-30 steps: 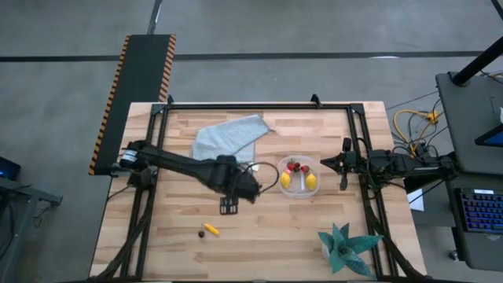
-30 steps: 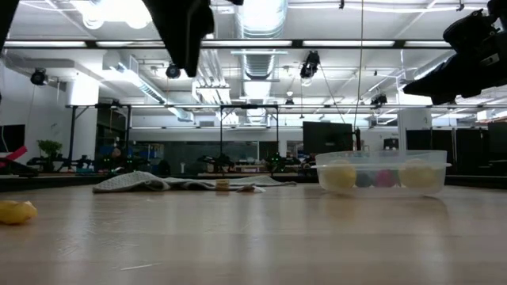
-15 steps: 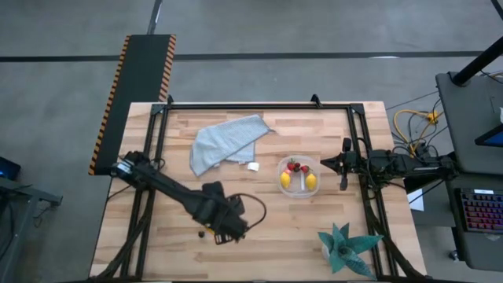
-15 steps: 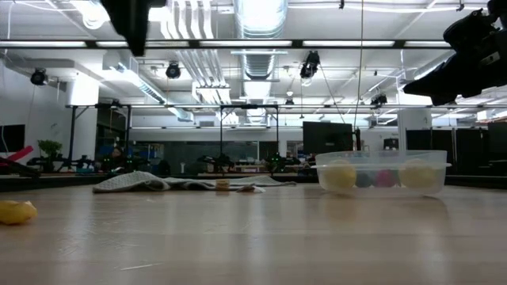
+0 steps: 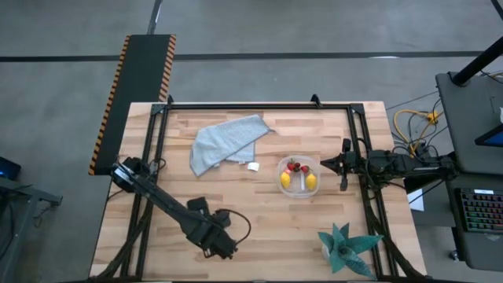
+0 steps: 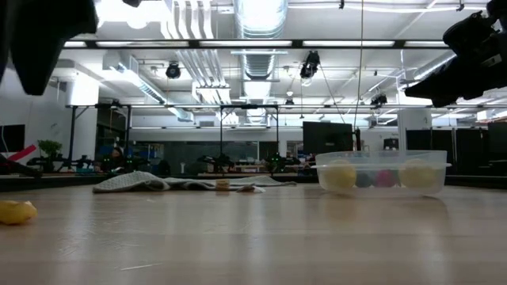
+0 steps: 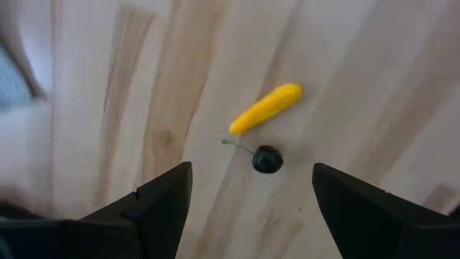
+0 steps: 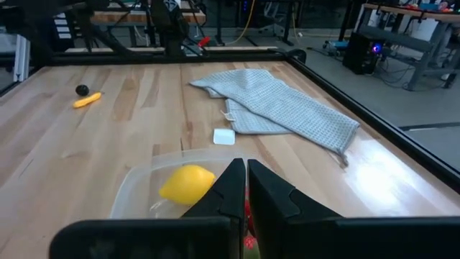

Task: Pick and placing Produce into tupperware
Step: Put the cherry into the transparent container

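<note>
The orange-yellow stick (image 7: 266,108) and a dark brown round bit (image 7: 267,159) lie on the wood in the left wrist view, just ahead of my open left gripper (image 7: 251,216), which hovers above them. In the high view, the left gripper (image 5: 216,242) hides them near the table's near edge. The stick's end (image 6: 16,211) shows in the low view. The clear tupperware (image 5: 299,176) stands right of the table's middle, holding two lemons (image 5: 311,181) and strawberries (image 5: 297,167). My shut right gripper (image 5: 343,167) waits raised, just right of it.
A grey-blue cloth (image 5: 224,143) lies toward the far edge, with a small white block (image 5: 253,166) beside its near corner. A teal spiky plant (image 5: 346,248) sits at the near right corner. Bare wood lies between the tupperware and the left gripper.
My left arm has swung from the table's middle, beside the tupperware, toward the near edge and slightly left. It now hangs over the stick and the dark bit. The produce and the tupperware have stayed put.
</note>
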